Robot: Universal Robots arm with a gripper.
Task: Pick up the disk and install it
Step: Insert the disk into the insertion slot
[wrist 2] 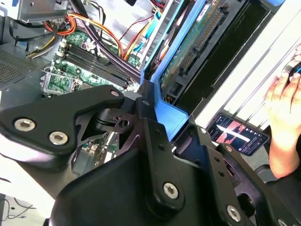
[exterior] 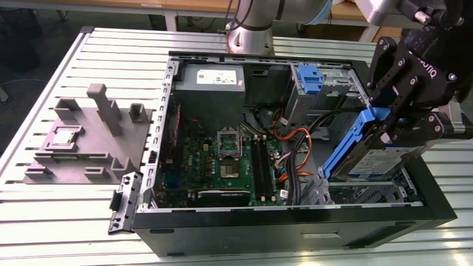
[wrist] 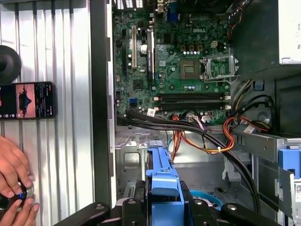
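The disk is a silver drive with a white-and-blue label in a blue plastic frame. It hangs tilted, one end down in the drive bay at the front corner of the open computer case, on the exterior view's right. My black gripper is shut on the upper edge of its blue frame. In the second wrist view the disk's green circuit-board underside faces the camera and the fingers clamp the frame. In the first wrist view the disk's blue frame runs edge-on from my gripper toward the bay floor.
Inside the case lie the motherboard, a grey power supply, an upright blue latch piece and orange cables. A grey fixture block sits on the slatted table. A person's hand and a phone are beside the case.
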